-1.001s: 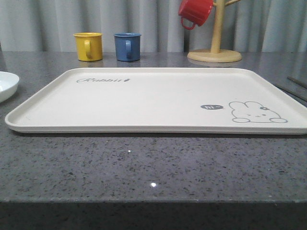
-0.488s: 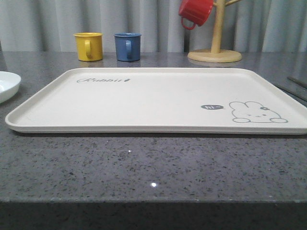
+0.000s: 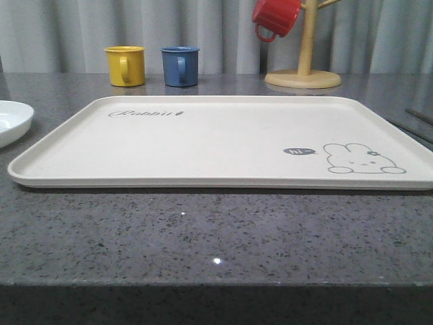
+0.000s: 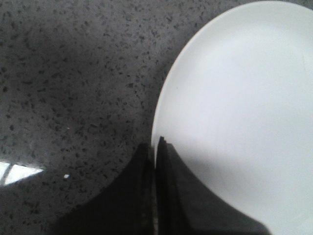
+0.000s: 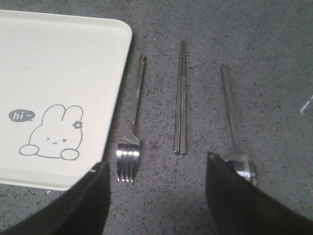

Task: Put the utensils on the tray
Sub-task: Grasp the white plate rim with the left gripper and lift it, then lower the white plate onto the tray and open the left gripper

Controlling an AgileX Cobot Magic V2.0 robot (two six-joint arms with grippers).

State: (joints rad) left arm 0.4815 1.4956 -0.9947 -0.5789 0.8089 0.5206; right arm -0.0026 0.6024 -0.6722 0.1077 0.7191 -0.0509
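The plate (image 4: 234, 107) is pinched at its rim by the left gripper (image 4: 155, 147), off the tray's (image 3: 223, 139) left edge. The right gripper (image 5: 154, 181) hangs spread above the fork (image 5: 131, 142). A thin rim-hold could slip; the plate could tilt.

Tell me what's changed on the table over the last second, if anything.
The white plate at the table's left edge has slid to the right, toward the tray, so more of it shows in the front view. In the left wrist view the left gripper is shut on the plate's rim, so that arm seems to be moving it. The tray, yellow mug, blue mug and red mug stayed put.
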